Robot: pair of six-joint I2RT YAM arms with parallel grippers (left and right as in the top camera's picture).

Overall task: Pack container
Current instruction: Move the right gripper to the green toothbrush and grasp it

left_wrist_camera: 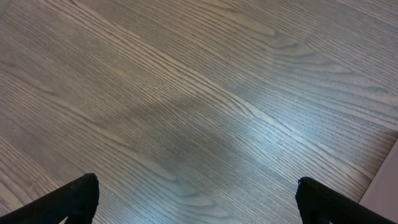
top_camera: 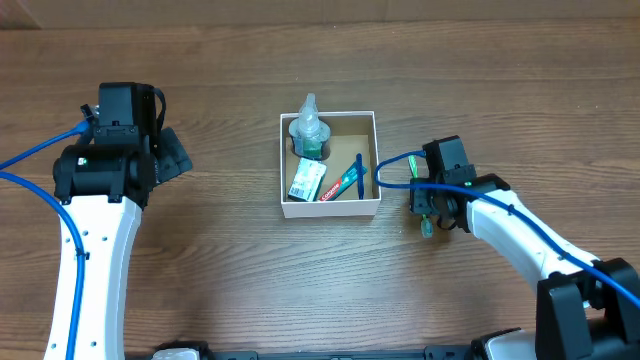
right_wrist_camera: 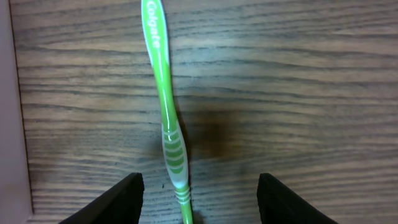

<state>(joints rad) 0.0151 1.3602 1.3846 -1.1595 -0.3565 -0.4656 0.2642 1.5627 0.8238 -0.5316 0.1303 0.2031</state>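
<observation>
The container (top_camera: 330, 206) is a square white box with a brown inside at the table's middle. It holds a clear bottle (top_camera: 309, 130), a white-and-green packet (top_camera: 306, 181), a toothpaste tube (top_camera: 340, 186) and a blue toothbrush (top_camera: 359, 174). A green Colgate toothbrush (right_wrist_camera: 166, 118) lies flat on the table right of the box; its tip shows in the overhead view (top_camera: 427, 227). My right gripper (right_wrist_camera: 198, 199) is open, its fingers on either side of the toothbrush handle, not touching it. My left gripper (left_wrist_camera: 196, 202) is open and empty over bare table, far left of the box.
The wooden table (top_camera: 230, 270) surrounds the box. The box's white wall (right_wrist_camera: 9, 124) shows at the left edge of the right wrist view. A pale edge (left_wrist_camera: 385, 183) shows at the lower right of the left wrist view.
</observation>
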